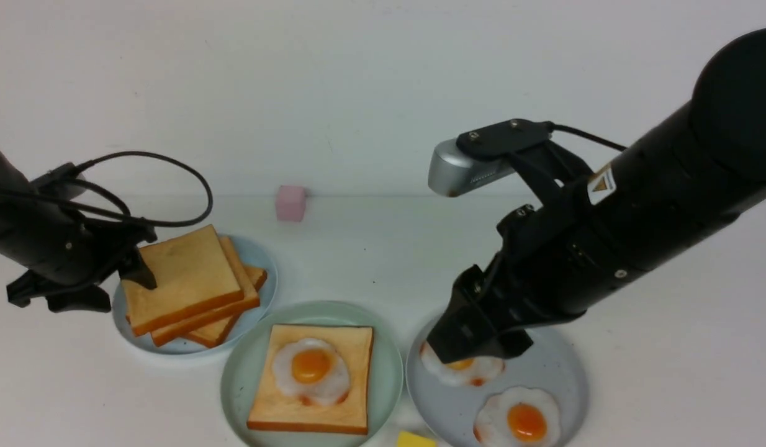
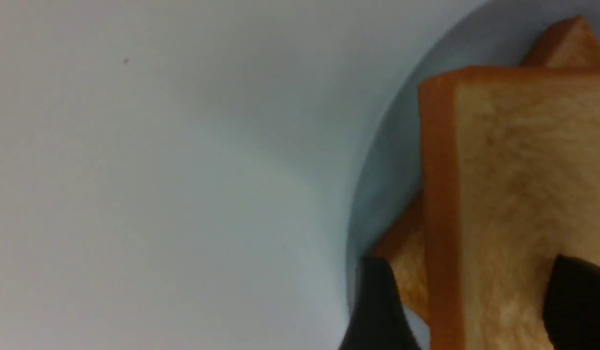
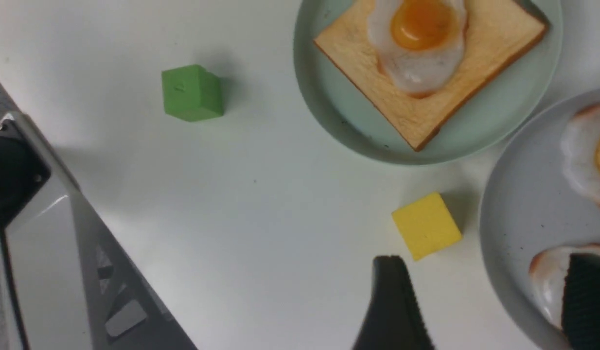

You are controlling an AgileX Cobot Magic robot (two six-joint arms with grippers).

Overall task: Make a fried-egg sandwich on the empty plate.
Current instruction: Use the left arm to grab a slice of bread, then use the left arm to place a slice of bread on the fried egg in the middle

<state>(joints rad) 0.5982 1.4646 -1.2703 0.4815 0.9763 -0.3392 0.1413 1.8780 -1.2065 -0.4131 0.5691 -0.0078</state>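
The empty plate, pale mint-green point(image 1: 234, 379), now carries one toast slice point(image 1: 277, 403) with a fried egg point(image 1: 311, 366) on top; it also shows in the right wrist view point(image 3: 319, 116). A skewed pile of toast slices point(image 1: 184, 279) lies on a pale-blue plate point(image 1: 259, 254). My left gripper point(image 1: 113, 288) is open at the pile's left side. In the left wrist view point(image 2: 475, 301) its jaws straddle the crust edge of the top slice point(image 2: 514, 170). My right gripper point(image 1: 476, 351) is open and empty above the near-left rim of the speckled plate point(image 1: 563, 372), as the right wrist view point(image 3: 489, 291) shows.
The grey-blue speckled plate holds two fried eggs point(image 1: 519, 422), point(image 1: 467, 371). A pink cube point(image 1: 290, 203) sits at the back. A yellow cube point(image 3: 426, 225) lies between the two front plates, and a green cube point(image 3: 192, 93) lies left of the mint plate.
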